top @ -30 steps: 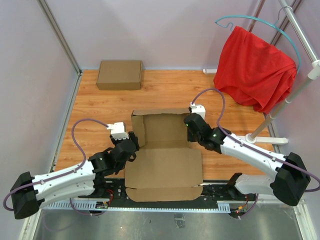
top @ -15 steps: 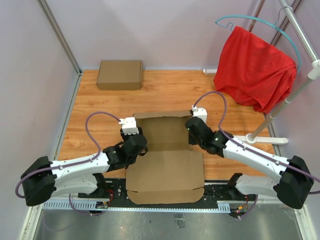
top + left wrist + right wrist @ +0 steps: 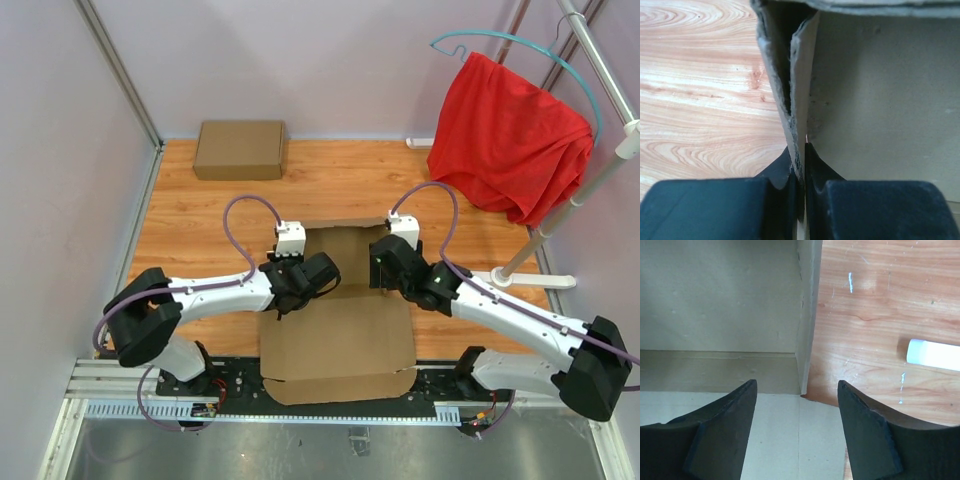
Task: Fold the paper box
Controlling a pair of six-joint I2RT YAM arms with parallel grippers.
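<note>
Far left at the back, a closed cardboard box [image 3: 239,149] sits flat on the wood table [image 3: 200,215], well apart from everything else.

Left arm reaches in from the left, over the left side of the paper box [image 3: 340,320]. Left gripper [image 3: 322,272] is clenched on the box's left side wall. In the left wrist view, the black fingers [image 3: 785,175] pinch a doubled-over cardboard wall, standing upright on edge, with two layers visible and a narrow gap between them higher up. Left gripper [image 3: 801,175] is grasping that wall. Bare table [image 3: 700,75] is to its left and the inner box panel [image 3: 880,100] to its right.

The paper box lies in the table's middle, near the arm bases. The far half is partly formed with walls raised. The near panel is flat, its front edge over the black rail.

Right gripper [image 3: 380,262] is at the box's right wall, released. In the right wrist view, the fingers [image 3: 725,420] are spread wide. Right gripper [image 3: 796,386] straddles the near end of the upright right wall and is not touching it. Box interior [image 3: 715,300] is on the left, table [image 3: 880,300] on the right, with a white bar [image 3: 932,354] lying there.

Far right, a red cloth [image 3: 510,135] hangs on a teal hanger [image 3: 500,40] from a rack [image 3: 600,70].
</note>
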